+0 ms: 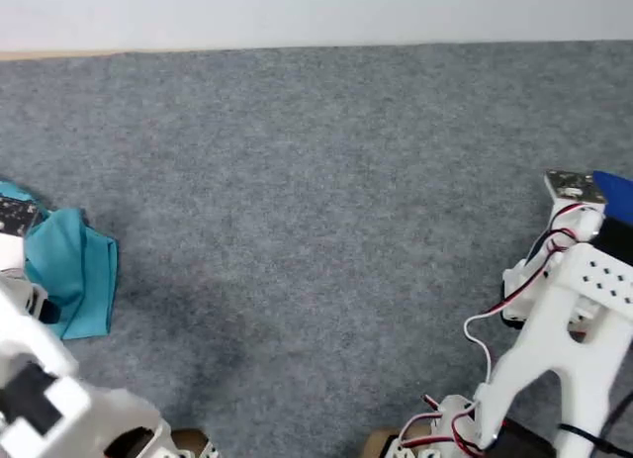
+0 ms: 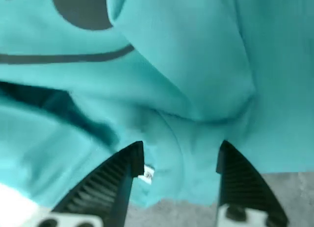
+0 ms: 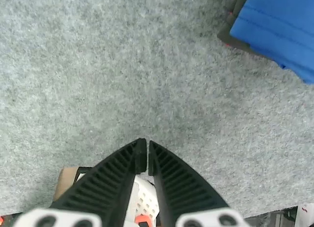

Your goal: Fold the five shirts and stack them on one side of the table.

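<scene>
Teal shirt (image 1: 77,270) bunched at the table's (image 1: 316,181) left edge, beneath the left gripper (image 2: 181,146), fingers spread wide, holding nothing. Best to pinch a single hem layer, then lift slowly. Right gripper (image 3: 147,142) pressed closed, empty, near the blue shirt (image 3: 282,26).

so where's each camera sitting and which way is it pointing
High view: fixed overhead, looking down on the grey mat; both arms at near edge.
Left wrist view: on that arm, past open jaws onto the teal shirt.
Right wrist view: on that arm, past shut jaws onto mat and blue cloth.
Shared with high view: shirt, cloth.
</scene>
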Tool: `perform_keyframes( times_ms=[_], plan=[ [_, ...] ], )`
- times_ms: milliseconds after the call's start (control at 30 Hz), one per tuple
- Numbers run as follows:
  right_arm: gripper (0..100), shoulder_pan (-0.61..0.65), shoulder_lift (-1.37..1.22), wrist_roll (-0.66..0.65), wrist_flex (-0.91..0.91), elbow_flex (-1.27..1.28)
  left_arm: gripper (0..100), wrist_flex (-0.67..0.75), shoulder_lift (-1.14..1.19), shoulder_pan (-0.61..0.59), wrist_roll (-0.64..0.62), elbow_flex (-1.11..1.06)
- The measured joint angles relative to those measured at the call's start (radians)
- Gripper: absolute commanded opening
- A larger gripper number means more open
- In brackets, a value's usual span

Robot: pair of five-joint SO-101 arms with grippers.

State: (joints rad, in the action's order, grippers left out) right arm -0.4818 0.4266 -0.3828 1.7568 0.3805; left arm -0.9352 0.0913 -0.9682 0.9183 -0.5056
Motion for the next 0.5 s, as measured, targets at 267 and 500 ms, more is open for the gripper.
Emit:
perform_keyframes(
  times_ms=[267,500],
  plan=[
    [0.9,0.000,0.000,0.000,0.000,0.000,1,-0.025,0.204,0.006,0.044,0.132],
    [0.9,0.000,0.000,0.000,0.000,0.000,0,-0.178,0.233,0.060,0.046,0.247]
  ],
)
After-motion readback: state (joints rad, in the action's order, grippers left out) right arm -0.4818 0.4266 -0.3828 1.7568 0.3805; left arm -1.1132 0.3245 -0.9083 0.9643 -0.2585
